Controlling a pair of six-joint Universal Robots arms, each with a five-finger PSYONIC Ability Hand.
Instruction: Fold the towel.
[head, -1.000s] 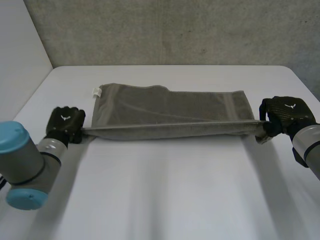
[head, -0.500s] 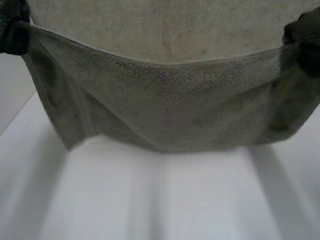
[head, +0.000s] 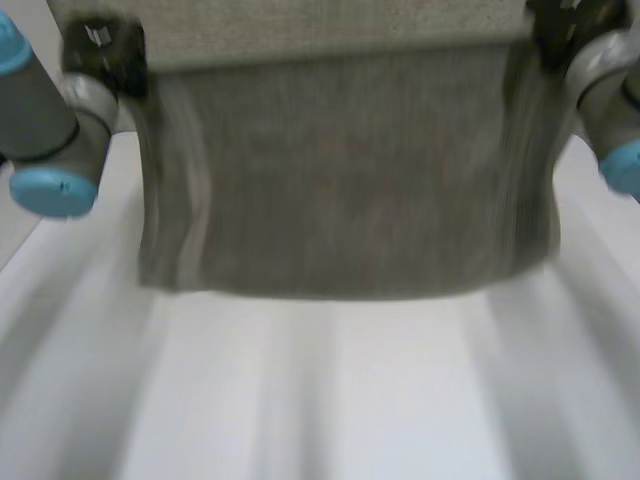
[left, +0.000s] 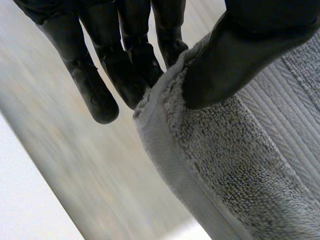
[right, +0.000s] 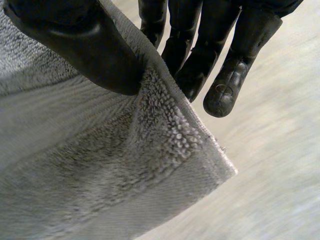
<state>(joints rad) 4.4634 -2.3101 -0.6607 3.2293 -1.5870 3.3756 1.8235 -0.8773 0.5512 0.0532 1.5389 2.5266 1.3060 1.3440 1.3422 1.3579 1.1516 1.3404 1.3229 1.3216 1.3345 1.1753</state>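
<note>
Since a second ago we have raised the towel (head: 340, 180) from the surface (head: 320, 410), left hand (left: 107, 55) and right hand (right: 75, 40) each pinching an upper corner, so it hangs ready for folding.

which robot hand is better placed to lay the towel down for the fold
Neither clearly: left robot hand and right robot hand each pinch a top corner of the towel, roughly level, with it hanging over the table. Likely both lower together.

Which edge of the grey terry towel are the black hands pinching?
The towel's upper edge: left hand and right hand each pinch a top corner between thumb and fingers; the lower edge hangs loose.
</note>
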